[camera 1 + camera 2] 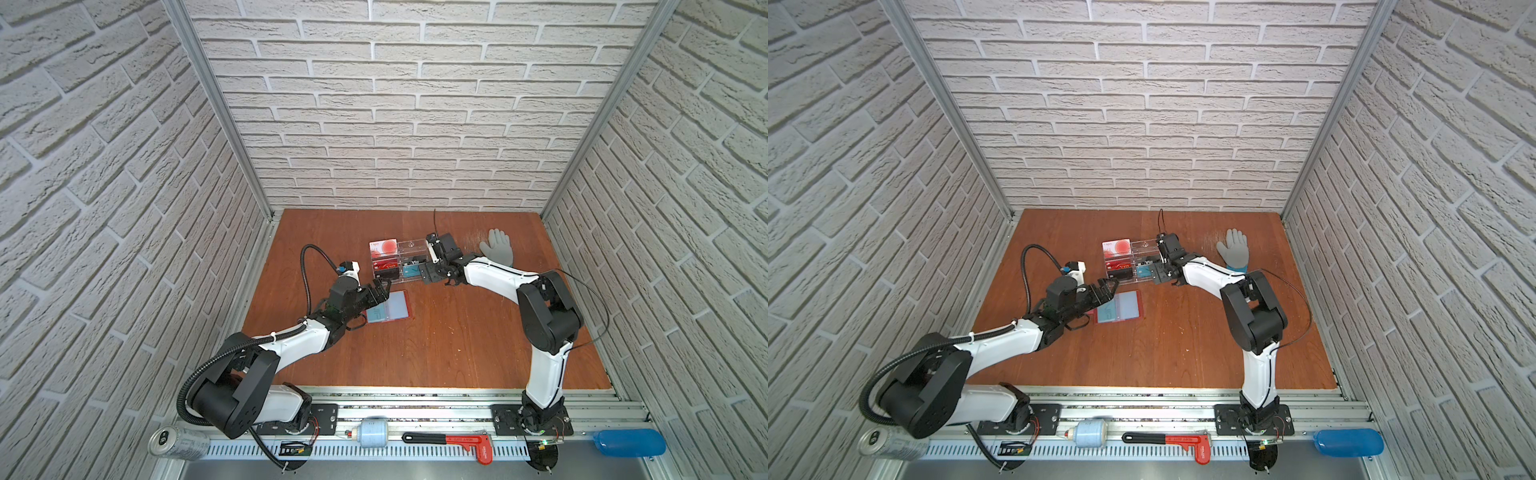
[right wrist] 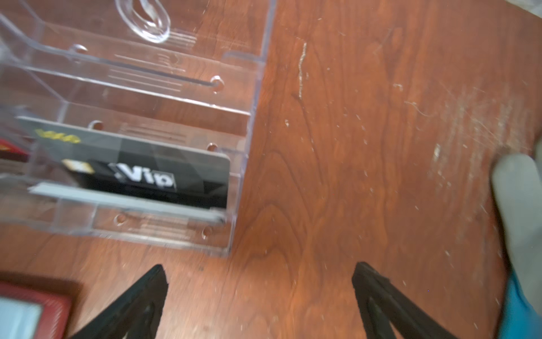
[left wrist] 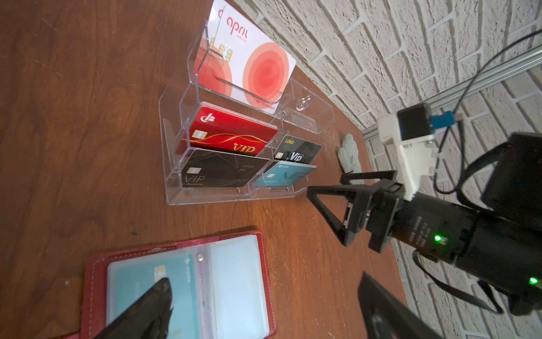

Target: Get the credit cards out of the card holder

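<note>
Wallet lies open flat at stand's 6 o'clock, teal card in its sleeve. Left gripper is spread and empty over wallet's 10 o'clock corner, likely lining up a pinch. Right gripper is spread and empty, parked clear at stand's 4 o'clock.
</note>
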Controlling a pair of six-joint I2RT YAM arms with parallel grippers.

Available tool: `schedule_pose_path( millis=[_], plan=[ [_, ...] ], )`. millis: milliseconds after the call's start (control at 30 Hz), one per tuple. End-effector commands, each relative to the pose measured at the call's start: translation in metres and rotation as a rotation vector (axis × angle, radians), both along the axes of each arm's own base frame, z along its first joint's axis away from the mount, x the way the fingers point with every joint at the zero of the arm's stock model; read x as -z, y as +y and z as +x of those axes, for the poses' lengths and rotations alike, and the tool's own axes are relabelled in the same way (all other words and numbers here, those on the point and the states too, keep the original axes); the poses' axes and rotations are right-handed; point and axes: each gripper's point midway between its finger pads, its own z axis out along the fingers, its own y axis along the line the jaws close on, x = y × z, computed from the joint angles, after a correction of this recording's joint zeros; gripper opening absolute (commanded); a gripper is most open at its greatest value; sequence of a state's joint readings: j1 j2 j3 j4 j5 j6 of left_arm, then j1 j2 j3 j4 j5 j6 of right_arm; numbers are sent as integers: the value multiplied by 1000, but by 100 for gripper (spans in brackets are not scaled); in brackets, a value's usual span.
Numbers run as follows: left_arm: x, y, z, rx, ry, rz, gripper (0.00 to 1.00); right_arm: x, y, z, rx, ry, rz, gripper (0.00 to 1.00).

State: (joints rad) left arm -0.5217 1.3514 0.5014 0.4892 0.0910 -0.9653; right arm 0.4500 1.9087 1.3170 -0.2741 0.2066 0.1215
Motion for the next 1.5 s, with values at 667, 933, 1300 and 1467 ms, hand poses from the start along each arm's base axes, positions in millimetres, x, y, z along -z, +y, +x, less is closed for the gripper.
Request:
schedule_pose_path(
  millis=[667, 933, 1300, 1467],
  plan=[
    [7, 5, -37, 39, 38, -12, 98, -47, -11, -102, 155, 123, 557, 100],
    [18, 16, -49, 45, 46, 30, 98, -44, -1, -123, 81, 57, 363, 100],
    [12, 48, -48, -35, 67, 27, 98, -32, 32, -133, -13, 85, 255, 100],
    [10, 33, -39, -8, 75, -41, 98, -16, 56, -125, -29, 108, 252, 100]
  ],
)
